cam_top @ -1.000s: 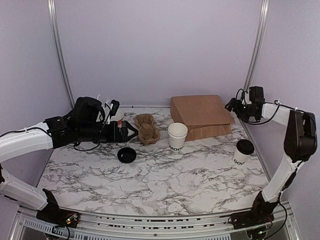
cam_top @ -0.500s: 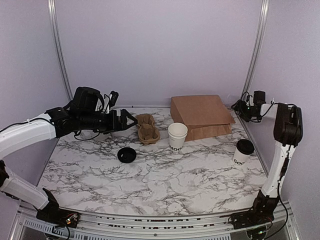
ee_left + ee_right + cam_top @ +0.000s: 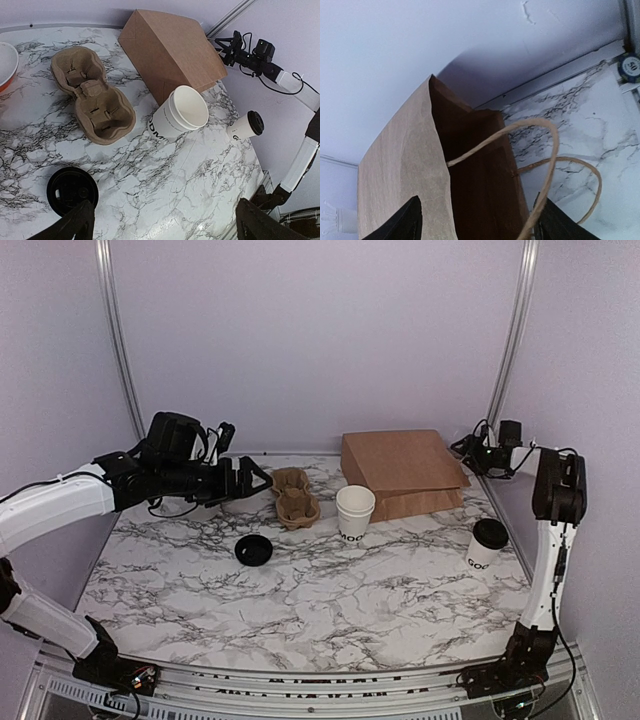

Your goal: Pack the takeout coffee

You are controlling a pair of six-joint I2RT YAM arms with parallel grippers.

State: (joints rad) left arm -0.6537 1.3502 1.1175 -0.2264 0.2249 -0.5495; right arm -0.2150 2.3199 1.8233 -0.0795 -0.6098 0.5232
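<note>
Marbled table (image 3: 330, 615), lilac walls (image 3: 310, 340), takeout coffee (image 3: 488, 543) upright

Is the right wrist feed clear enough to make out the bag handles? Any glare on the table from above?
Right wrist: handles sharp and well lit, though the inside of the bag is in deep shadow. Top external: soft even light, no glare on the table, only a faint shadow by the takeout coffee.

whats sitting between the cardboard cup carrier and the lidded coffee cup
A lidless white paper cup stands between the carrier and the lidded coffee, nearer the carrier; the top view shows it.
</note>
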